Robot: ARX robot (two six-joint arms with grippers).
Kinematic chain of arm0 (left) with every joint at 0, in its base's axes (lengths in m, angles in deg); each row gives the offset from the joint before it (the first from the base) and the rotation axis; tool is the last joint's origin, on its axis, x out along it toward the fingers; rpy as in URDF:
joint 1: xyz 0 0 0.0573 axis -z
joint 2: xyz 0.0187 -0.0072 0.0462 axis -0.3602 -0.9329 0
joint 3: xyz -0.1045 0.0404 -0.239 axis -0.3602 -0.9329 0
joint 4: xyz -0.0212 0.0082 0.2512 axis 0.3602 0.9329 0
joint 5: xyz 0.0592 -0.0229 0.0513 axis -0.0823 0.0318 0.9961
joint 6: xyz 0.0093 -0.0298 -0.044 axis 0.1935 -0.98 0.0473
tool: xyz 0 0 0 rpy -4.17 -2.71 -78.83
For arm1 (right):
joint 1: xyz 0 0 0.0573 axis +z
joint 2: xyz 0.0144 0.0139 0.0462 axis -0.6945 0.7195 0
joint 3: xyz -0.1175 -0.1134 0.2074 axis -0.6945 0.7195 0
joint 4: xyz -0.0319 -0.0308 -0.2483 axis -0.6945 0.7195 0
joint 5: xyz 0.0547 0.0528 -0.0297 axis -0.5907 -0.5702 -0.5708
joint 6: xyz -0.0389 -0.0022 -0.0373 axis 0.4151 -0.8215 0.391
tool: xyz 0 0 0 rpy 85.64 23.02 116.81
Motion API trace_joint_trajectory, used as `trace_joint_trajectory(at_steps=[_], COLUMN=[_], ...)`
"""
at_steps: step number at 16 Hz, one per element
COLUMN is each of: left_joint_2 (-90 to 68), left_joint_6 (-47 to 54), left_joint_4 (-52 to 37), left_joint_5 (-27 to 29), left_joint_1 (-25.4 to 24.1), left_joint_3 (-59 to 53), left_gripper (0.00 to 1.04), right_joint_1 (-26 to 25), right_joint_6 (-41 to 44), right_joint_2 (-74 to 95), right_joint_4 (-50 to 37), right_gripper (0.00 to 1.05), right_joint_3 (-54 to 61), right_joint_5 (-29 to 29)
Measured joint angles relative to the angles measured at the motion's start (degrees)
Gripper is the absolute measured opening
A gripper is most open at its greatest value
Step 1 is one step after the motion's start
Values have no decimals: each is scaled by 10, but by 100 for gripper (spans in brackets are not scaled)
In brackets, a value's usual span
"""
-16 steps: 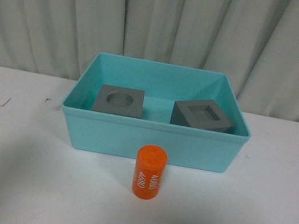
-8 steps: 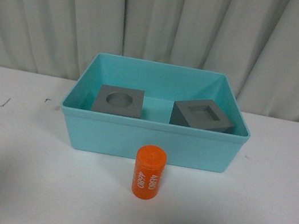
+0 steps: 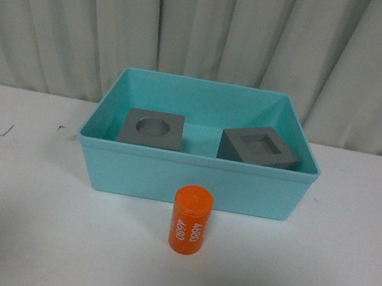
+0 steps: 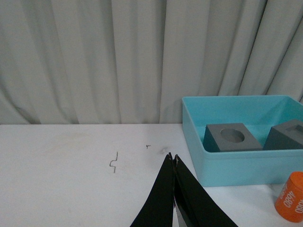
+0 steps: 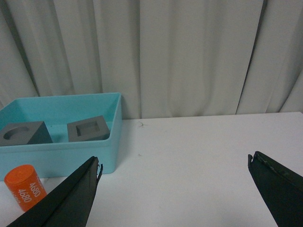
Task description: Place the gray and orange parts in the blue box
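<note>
The box point(image 3: 141, 171) sits on the white table point(image 3: 28, 225), its far side close to a pale curtain point(image 3: 211, 28). Both gray parts lie on its floor, side by side and apart from each other. The round-recess cube point(image 3: 152, 129) is on the robot's left, and the square-recess cube point(image 3: 259, 148) is on the right, turned at a slight angle. Each has its recess facing up.

The cylinder point(image 3: 190, 221) is outside the box. It stands upright on the table just in front of the middle of the near wall, with "4680" printed twice in white down its side. From here I can't tell whether it touches the wall.

The left gripper point(image 4: 172, 158) hangs above bare table to the left of the box. Its black fingers are pressed together, with nothing between them. A small dark scribble point(image 4: 113, 163) marks the table beyond it.

The right gripper point(image 5: 174, 163) is off to the right of the box. Its fingers are spread wide and hold nothing, with only empty tabletop between them. Both grippers are well clear of the cylinder.
</note>
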State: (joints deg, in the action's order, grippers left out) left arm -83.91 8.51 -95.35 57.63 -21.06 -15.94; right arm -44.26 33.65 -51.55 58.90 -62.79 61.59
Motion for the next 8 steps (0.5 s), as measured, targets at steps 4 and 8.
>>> trace_joint_trajectory(at_steps=[4, 8], left_joint_2=[47, 85], left_joint_6=[0, 0], left_joint_4=[46, 85], left_joint_5=[0, 0], left_joint_1=[0, 0], left_joint_3=[0, 0], left_gripper=[2, 2], right_joint_1=[0, 0], right_joint_6=[0, 0], right_joint_2=[0, 0], right_joint_4=[0, 0], right_gripper=[98, 98], right_joint_3=[0, 0], right_joint_5=[0, 0])
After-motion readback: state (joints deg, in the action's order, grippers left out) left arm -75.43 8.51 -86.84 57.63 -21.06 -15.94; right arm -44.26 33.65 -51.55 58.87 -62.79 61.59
